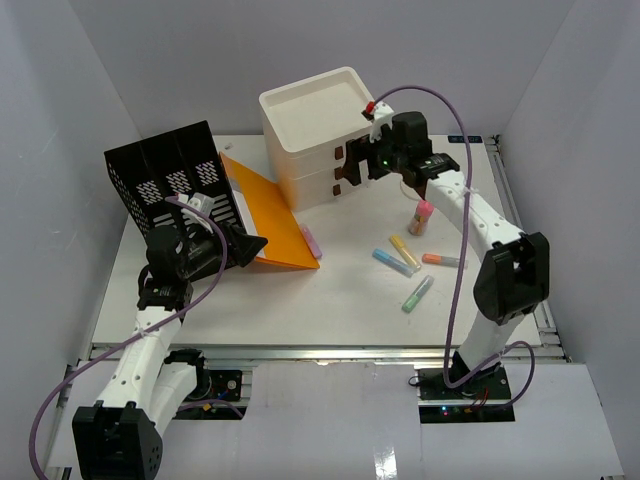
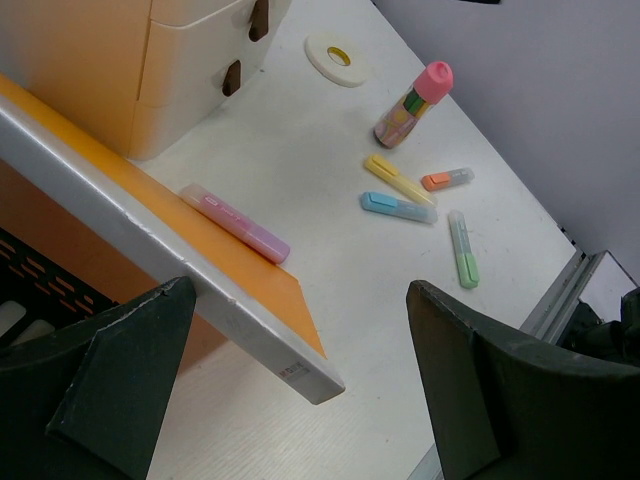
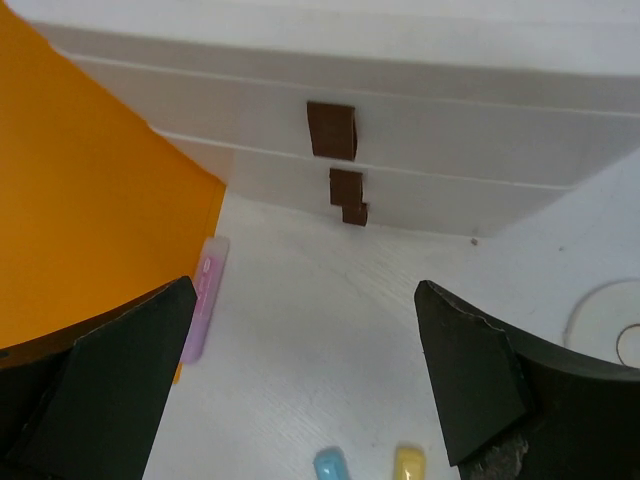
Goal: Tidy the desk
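The white desk (image 1: pixel 330 310) holds a cream three-drawer box (image 1: pixel 310 125) at the back. My right gripper (image 1: pixel 348 165) is open and empty just in front of its brown drawer handles (image 3: pixel 331 130); in its wrist view it (image 3: pixel 305 300) hangs above bare desk. My left gripper (image 1: pixel 240 245) is open beside a black file rack (image 1: pixel 170 180). A grey-white book edge (image 2: pixel 200 280) runs between its jaws (image 2: pixel 300 320), unclamped, over an orange folder (image 1: pixel 265 215).
Loose highlighters lie right of the folder: pink (image 1: pixel 312 242), blue (image 1: pixel 392 262), yellow (image 1: pixel 402 246), orange (image 1: pixel 440 260), green (image 1: pixel 418 293). A pink-capped bottle (image 1: pixel 421 216) stands behind them. A tape roll (image 2: pixel 335 58) lies near the drawers. A metal rail (image 1: pixel 320 350) edges the front.
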Robot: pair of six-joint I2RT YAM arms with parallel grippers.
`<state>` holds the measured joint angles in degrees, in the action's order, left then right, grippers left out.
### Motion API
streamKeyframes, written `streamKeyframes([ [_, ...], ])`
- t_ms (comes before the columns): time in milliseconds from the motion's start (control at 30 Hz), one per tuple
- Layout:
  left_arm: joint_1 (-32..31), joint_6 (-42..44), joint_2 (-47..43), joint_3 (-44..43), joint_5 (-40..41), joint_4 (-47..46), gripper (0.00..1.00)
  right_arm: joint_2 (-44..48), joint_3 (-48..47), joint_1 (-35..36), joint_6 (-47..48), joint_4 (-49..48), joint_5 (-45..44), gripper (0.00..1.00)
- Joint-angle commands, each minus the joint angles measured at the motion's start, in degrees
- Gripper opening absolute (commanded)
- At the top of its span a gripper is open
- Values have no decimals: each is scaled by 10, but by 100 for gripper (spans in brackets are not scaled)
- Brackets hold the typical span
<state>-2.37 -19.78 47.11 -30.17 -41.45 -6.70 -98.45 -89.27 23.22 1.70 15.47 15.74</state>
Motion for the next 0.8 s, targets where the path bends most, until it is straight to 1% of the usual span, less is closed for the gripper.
streamKeyframes([
  [0, 1, 9, -6, -7, -9, -13, 98, -51, -76, 41, -95, -34, -144, 93],
  [100, 1, 10, -6, -7, -9, -12, 98, -88, -102, 56, -129, -41, -181, 83],
  [200, 1, 11, -7, -7, -7, -11, 98, -101, -108, 59, -146, -49, -189, 74],
  [300, 1, 11, -5, -8, -10, -11, 98, -111, -111, 60, -142, -61, -188, 69],
  [467, 1, 10, -1, -8, -14, -12, 98, -137, -136, 63, -110, -87, -177, 61],
  [567, 1, 11, -3, -9, -14, -12, 98, -148, -144, 63, -90, -102, -167, 53],
  [633, 1, 11, -1, -9, -15, -12, 98, -153, -144, 63, -81, -109, -164, 49],
  [767, 1, 11, 0, -9, -17, -12, 98, -159, -146, 63, -66, -117, -163, 46],
])
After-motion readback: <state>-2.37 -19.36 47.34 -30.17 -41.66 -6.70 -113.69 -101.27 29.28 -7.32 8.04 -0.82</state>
